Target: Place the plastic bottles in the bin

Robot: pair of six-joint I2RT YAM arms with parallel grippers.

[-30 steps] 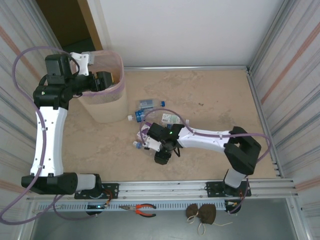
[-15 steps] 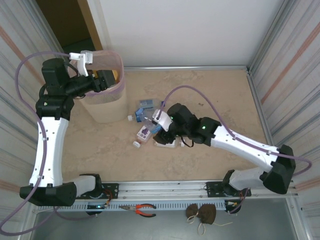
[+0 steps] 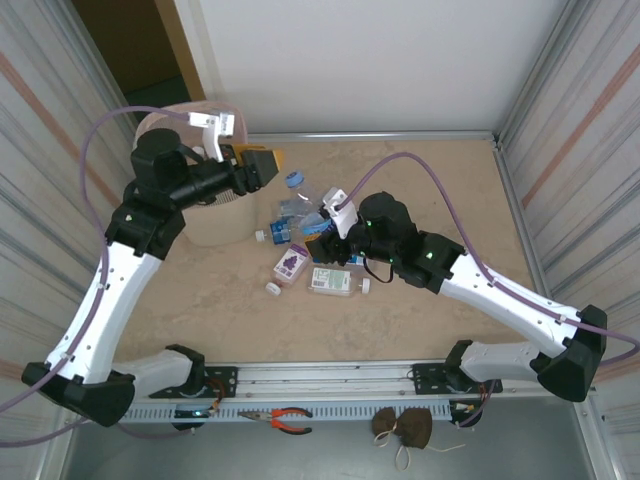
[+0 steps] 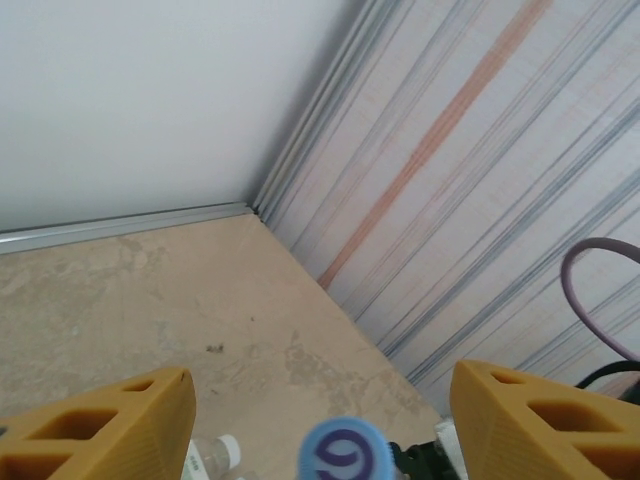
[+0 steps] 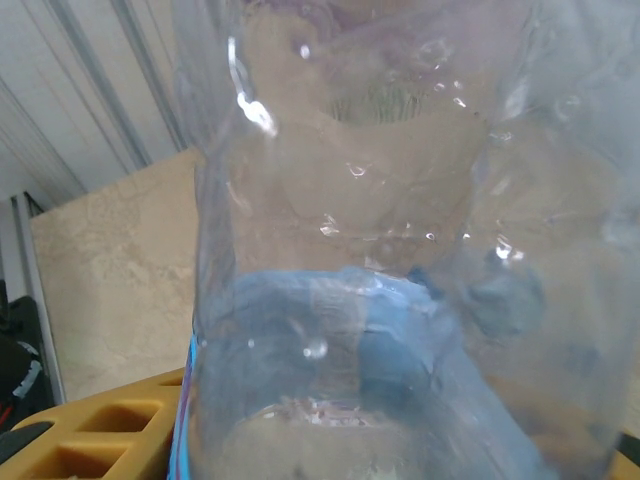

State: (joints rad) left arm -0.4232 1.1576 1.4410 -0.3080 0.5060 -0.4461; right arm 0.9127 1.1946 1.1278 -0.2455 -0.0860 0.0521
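My right gripper [image 3: 327, 222] is shut on a clear plastic bottle [image 3: 308, 203] with a blue label, held above the floor with its blue cap [image 3: 295, 180] pointing at the left gripper. In the right wrist view that bottle [image 5: 380, 300] is close up, with one yellow finger [image 5: 90, 430] beside it. My left gripper [image 3: 266, 164] hangs open just right of the bin [image 3: 212, 226]. In the left wrist view the blue cap [image 4: 345, 452] sits low between the yellow fingers [image 4: 110, 420], untouched. The bin is beige with a pink liner and is partly hidden by the left arm.
More bottles lie on the floor between the arms: a purple-labelled one [image 3: 290, 262], a pale-labelled one [image 3: 332, 282] and a white-capped one [image 3: 264, 236]. The purple-labelled one has a white cap too. Striped walls close both sides. Open floor stretches to the right.
My left gripper swung from over the bin to its right side. The right arm moved up from the near floor, and its gripper now holds a clear bottle raised.
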